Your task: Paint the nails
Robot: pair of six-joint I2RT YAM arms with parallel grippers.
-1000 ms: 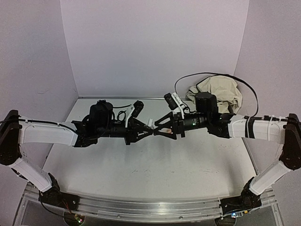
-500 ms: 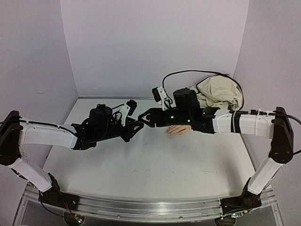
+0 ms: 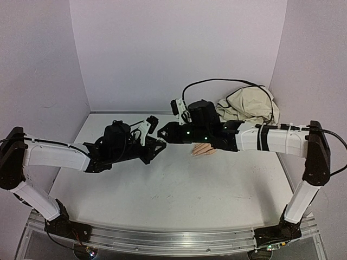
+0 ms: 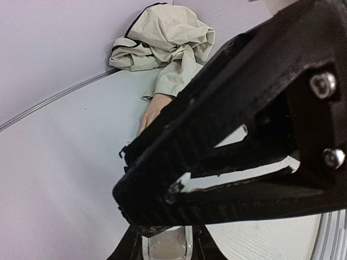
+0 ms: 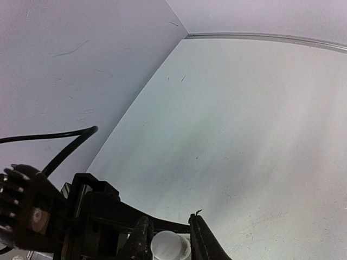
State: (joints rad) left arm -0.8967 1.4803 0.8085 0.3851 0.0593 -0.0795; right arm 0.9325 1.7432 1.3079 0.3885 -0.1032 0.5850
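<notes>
The right arm has swung left, and the mannequin hand (image 3: 206, 150) now shows. The right pincer (image 3: 161, 132) squeezes the white cap (image 5: 169, 245) of the small bottle (image 4: 167, 246), which the left pincer (image 3: 157, 146) grips tight. The nails (image 3: 194, 153) lie under the right arm on the white tabletop (image 3: 173, 195). Lilac walls (image 3: 179, 54) stand all around.

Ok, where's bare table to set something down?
Free on the table: the near strip along the front rail, plus the far-left corner. Crowded: centre, around the left gripper and right gripper; far right, by the mannequin hand and beige sleeve.
</notes>
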